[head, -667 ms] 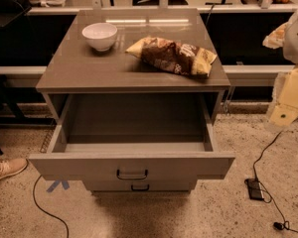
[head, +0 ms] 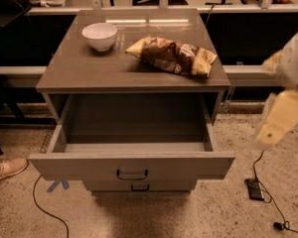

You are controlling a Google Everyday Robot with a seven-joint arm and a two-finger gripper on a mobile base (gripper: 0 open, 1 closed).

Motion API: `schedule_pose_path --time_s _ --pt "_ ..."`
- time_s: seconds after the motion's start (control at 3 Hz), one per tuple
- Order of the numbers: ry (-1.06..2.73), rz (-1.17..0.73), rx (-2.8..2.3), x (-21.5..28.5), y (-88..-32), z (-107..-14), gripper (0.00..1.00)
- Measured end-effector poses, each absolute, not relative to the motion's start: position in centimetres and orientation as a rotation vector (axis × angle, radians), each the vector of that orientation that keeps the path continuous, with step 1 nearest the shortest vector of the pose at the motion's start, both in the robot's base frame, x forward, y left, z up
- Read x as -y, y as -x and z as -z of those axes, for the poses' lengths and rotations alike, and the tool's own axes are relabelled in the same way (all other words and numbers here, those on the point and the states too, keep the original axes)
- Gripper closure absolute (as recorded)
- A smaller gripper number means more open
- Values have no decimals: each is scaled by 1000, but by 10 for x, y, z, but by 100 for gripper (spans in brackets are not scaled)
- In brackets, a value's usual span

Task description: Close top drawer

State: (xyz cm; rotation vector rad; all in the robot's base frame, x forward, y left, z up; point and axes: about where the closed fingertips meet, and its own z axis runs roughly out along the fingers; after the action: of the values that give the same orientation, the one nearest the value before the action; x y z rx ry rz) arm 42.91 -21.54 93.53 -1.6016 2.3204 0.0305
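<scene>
The top drawer (head: 89,165) is a wide grey-taupe drawer with a small dark bar handle (head: 132,174). It stands pulled far out of the cabinet (head: 79,73), and its inside shows empty. My gripper (head: 282,119), the cream end of a white arm, hangs blurred at the right edge. It is to the right of the drawer, about level with it, and does not touch it.
A white bowl (head: 100,35) and a brown chip bag (head: 174,56) lie on the cabinet top. A lower drawer (head: 139,185) shows just under the open one. A person's shoe (head: 6,168) is at the left. A black adapter with its cable (head: 256,189) lies on the floor at the right.
The arm at the right edge has dropped a little lower and is blurred by motion. The drawer stands pulled out just as far as before.
</scene>
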Motion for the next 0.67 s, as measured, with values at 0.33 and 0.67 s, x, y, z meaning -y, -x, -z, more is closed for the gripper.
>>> schedule_pose_path --time_s 0.33,0.67 --pt "1333 -281 -2446 203 -414 -860 19" --pt "1150 -446 -2548 187 -403 -787 42"
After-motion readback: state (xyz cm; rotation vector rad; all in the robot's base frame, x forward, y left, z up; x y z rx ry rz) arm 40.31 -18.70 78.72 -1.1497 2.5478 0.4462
